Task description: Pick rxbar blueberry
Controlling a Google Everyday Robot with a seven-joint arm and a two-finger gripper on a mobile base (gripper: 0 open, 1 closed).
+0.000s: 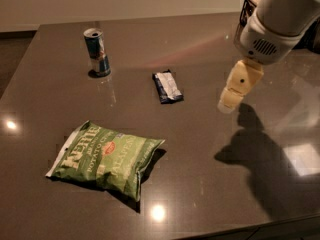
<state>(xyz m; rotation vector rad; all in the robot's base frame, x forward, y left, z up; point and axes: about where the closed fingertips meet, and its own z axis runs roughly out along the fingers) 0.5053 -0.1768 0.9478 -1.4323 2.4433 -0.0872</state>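
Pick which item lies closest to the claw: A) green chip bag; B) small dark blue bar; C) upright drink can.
B: the rxbar blueberry lies flat at table centre, apart from the claw, which hangs above the table beside it; the can and chip bag sit farther away.

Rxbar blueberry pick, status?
Gripper above table, image-right of bar, not touching. Rxbar blueberry flat on table, untouched. Can and chip bag on its other side, not in the way.

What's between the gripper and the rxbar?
Only bare tabletop, seen in the camera view. The gripper hangs right of the rxbar.
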